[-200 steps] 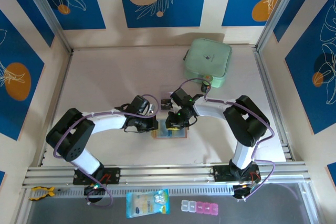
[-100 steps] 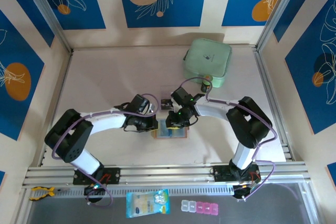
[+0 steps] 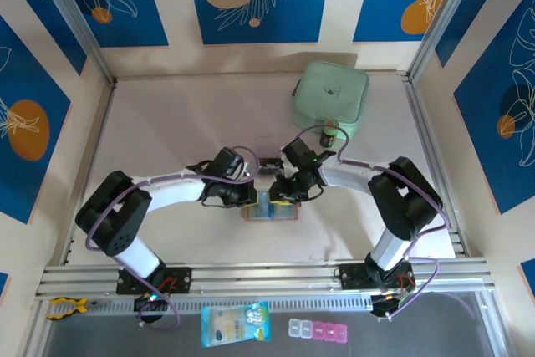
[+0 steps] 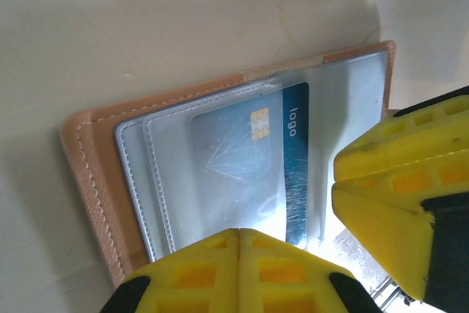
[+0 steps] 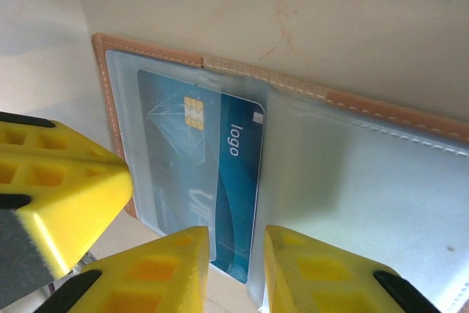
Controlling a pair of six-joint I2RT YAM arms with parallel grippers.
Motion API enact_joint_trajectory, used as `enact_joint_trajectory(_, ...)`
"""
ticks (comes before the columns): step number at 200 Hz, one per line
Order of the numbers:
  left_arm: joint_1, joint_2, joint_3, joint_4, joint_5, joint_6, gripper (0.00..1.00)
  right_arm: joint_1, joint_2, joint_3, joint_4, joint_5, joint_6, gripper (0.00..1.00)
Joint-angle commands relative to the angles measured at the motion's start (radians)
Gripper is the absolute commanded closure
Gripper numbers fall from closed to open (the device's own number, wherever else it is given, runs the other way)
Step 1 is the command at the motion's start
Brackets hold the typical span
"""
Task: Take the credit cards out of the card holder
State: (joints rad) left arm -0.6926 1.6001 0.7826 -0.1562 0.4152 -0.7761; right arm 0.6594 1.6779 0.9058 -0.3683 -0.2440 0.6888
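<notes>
The left gripper [image 4: 238, 243] has its yellow fingers pinched together with nothing between them, tips poised over the card holder [image 4: 84, 181], which lies open and flat near the middle of the tabletop's [image 3: 167, 140] near edge. Inside it a blue and white credit card [image 5: 227, 174] sits under a clear pocket [image 5: 352, 181]. The right gripper [image 5: 236, 240] stands with its jaws slightly parted astride the card's end, and further right a mint-green pouch [image 3: 330, 98] rests by the far edge.

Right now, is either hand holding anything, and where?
Nothing clearly held. The right hand stands open astride the end of the blue card; the left hand is shut over the card holder.
</notes>
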Motion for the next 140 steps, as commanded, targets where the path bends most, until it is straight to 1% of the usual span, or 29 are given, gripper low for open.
enact_joint_trajectory(1,-0.008,0.016,0.018,-0.028,-0.005,0.011,1.0,-0.003,-0.002,-0.016,0.017,-0.045,0.017,0.73)
enact_joint_trajectory(23,-0.008,0.02,0.015,-0.046,-0.022,0.021,1.0,-0.003,0.01,-0.017,0.029,-0.055,0.018,0.73)
enact_joint_trajectory(100,-0.007,0.052,0.004,-0.052,-0.026,0.018,1.0,-0.004,0.053,-0.017,0.032,-0.043,0.014,0.72)
enact_joint_trajectory(140,-0.008,0.056,0.003,-0.055,-0.024,0.018,1.0,-0.006,0.066,-0.033,0.079,-0.081,0.026,0.73)
